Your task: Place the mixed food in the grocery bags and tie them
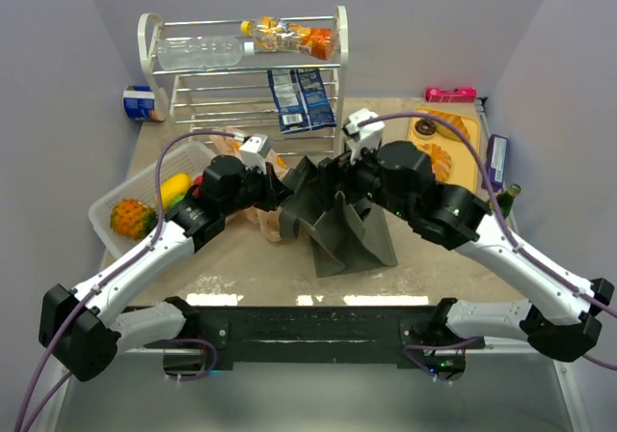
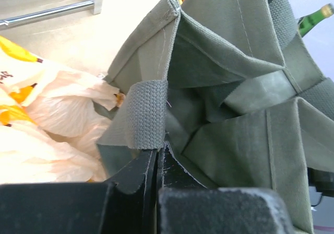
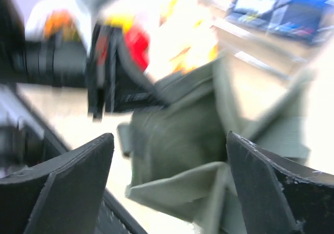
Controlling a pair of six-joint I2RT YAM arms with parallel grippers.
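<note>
The olive-green fabric tote (image 1: 347,225) lies crumpled at the table's middle. My left gripper (image 2: 156,148) is shut on the tote's woven handle strap (image 2: 147,114) at its left edge. The peach plastic bag (image 2: 47,114) lies just left of it, also in the top view (image 1: 268,222). My right gripper (image 3: 169,150) is open above the tote's folds (image 3: 182,135), holding nothing; that view is blurred. A clear bottle (image 1: 198,53) and an orange-filled bottle (image 1: 289,35) lie on top of the white rack. Blue snack packets (image 1: 301,97) hang on the rack. Fruits (image 1: 135,215) lie in the white tray.
The white rack (image 1: 246,66) stands at the back. The white slatted tray (image 1: 116,229) is at the left. A wooden board with pastries (image 1: 443,143) is at the back right, with a pink object (image 1: 451,94), a purple box (image 1: 496,160) and a green bottle (image 1: 509,193) nearby. A can (image 1: 143,103) lies at back left.
</note>
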